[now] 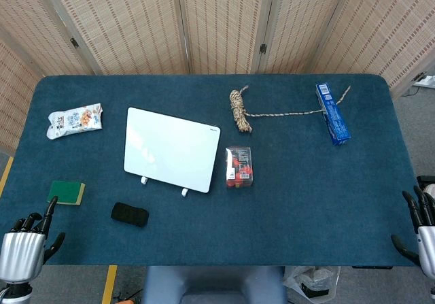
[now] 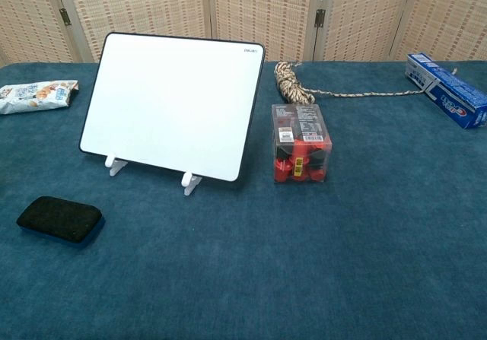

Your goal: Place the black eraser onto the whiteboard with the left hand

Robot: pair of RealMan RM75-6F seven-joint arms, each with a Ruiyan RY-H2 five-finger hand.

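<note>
The black eraser (image 1: 130, 213) (image 2: 59, 218) lies flat on the blue table, near the front left, just in front of the whiteboard. The whiteboard (image 1: 170, 148) (image 2: 173, 104) has a white face and dark rim and stands on two small white feet. My left hand (image 1: 27, 239) hangs at the front left corner of the table, fingers apart and holding nothing, well left of the eraser. My right hand (image 1: 420, 226) sits at the front right edge, open and empty. Neither hand shows in the chest view.
A green sponge (image 1: 66, 192) lies between my left hand and the eraser. A snack packet (image 1: 75, 120) sits at far left. A clear box of red items (image 1: 239, 166) stands right of the whiteboard. A coiled rope (image 1: 239, 109) and a blue toothpaste box (image 1: 332, 113) lie further back.
</note>
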